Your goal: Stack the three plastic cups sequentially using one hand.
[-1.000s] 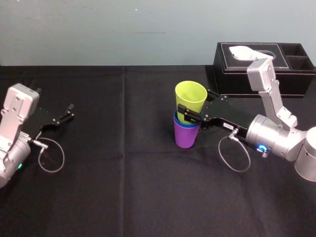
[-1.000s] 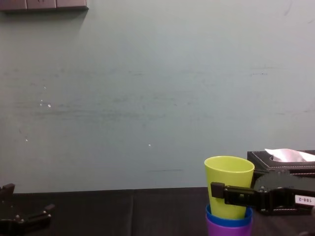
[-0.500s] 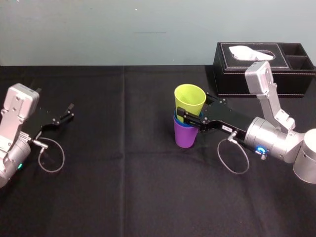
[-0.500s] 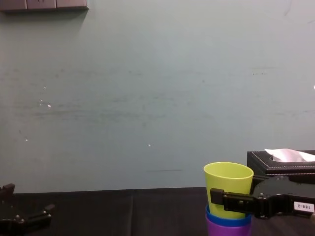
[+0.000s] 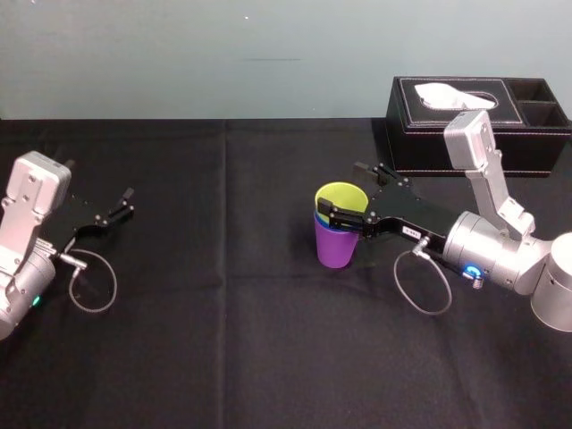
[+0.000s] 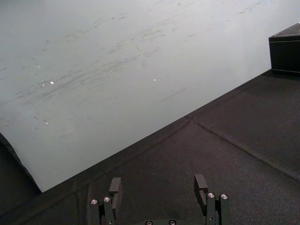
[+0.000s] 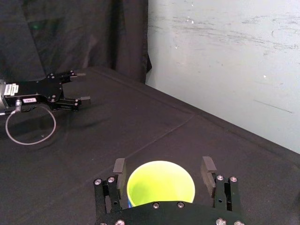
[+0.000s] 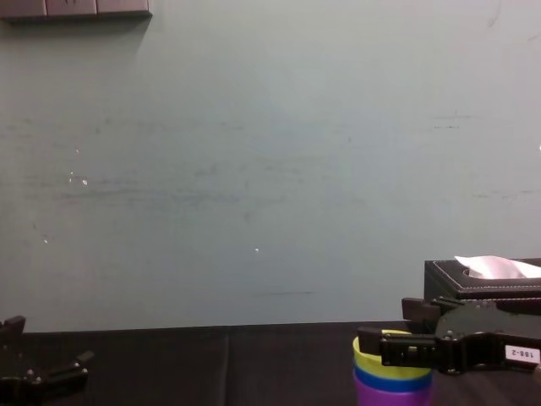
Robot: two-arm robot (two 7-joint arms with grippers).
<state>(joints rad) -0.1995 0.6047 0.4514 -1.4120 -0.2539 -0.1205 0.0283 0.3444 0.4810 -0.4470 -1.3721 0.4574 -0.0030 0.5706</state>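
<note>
While yellow-green cup (image 5: pixel 340 197) sits nested in blue cup (image 5: pixel 319 220), that in purple cup (image 5: pixel 335 248), stack stands upright on black table (image 5: pixel 223 357), 2 o'clock off centre. Right gripper (image 5: pixel 341 187) reaches from 3 o'clock, jaws wide astride top rim. Left gripper (image 5: pixel 125 203) parked well apart at 9 o'clock, fingers spread.

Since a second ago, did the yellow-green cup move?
Yes. The yellow-green cup sank down into the blue cup, its rim now much nearer the unmoved purple cup.

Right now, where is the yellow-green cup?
In the head view the yellow-green cup sits right of centre, nested in the blue cup inside the purple cup, between the open jaws of the right gripper, near the black tissue box.
</note>
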